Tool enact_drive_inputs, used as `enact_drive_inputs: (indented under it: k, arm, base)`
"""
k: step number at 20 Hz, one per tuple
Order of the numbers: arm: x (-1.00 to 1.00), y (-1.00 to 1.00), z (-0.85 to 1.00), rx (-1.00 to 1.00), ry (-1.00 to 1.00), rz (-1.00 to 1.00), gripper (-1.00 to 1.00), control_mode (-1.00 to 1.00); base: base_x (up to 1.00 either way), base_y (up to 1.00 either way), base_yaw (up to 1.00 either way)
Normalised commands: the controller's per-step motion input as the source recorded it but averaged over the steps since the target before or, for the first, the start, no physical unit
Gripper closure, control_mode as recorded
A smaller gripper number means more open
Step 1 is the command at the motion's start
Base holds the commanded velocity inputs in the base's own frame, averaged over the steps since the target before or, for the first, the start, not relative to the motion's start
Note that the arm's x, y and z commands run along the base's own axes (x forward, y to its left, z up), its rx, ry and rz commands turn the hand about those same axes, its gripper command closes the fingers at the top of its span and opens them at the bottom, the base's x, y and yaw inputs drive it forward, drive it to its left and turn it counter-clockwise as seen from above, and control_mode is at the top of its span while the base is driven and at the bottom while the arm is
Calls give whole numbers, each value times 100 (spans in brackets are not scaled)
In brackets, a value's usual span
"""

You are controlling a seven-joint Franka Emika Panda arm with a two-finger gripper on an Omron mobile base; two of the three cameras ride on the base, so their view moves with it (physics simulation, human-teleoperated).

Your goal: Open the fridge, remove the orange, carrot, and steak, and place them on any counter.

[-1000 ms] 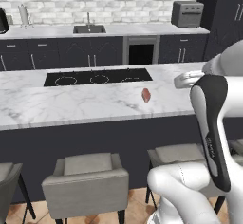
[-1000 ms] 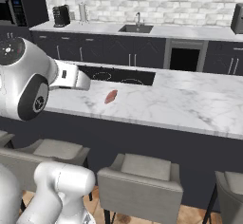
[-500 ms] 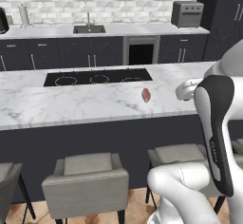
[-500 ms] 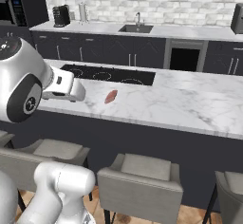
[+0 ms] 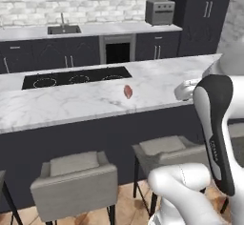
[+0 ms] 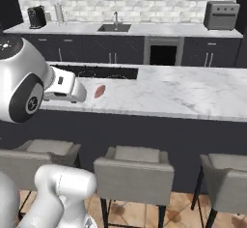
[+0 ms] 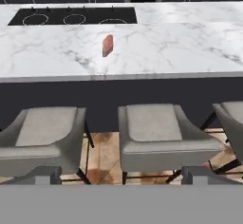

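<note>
The arm has drawn back toward the base, gripper [image 6: 79, 92] open and empty, leaving the steak [image 5: 127, 91] on the counter [image 5: 71, 102] near the cooktop [image 5: 76, 77]; no orange or carrot is in view.

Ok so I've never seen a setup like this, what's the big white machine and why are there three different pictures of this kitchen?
It's a rendered kitchen with a white robot arm on a driving base. Two cameras ride behind it, left and right, looking over the marble counter. The third sits on the hand, looking along its tool, and faces the counter and grey stools. On the counter lies a small reddish steak, near the black cooktop. The tool's fingertips stand wide apart, holding nothing.
</note>
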Motion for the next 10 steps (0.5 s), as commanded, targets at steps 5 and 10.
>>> enact_drive_inputs:
  k: [5, 10]
  arm:
    - [0, 0, 0, 0, 0, 0, -100, 100]
    - [0, 0, 0, 0, 0, 0, -100, 100]
  base:
    - [-53, -3, -79]
    - [-20, 0, -92]
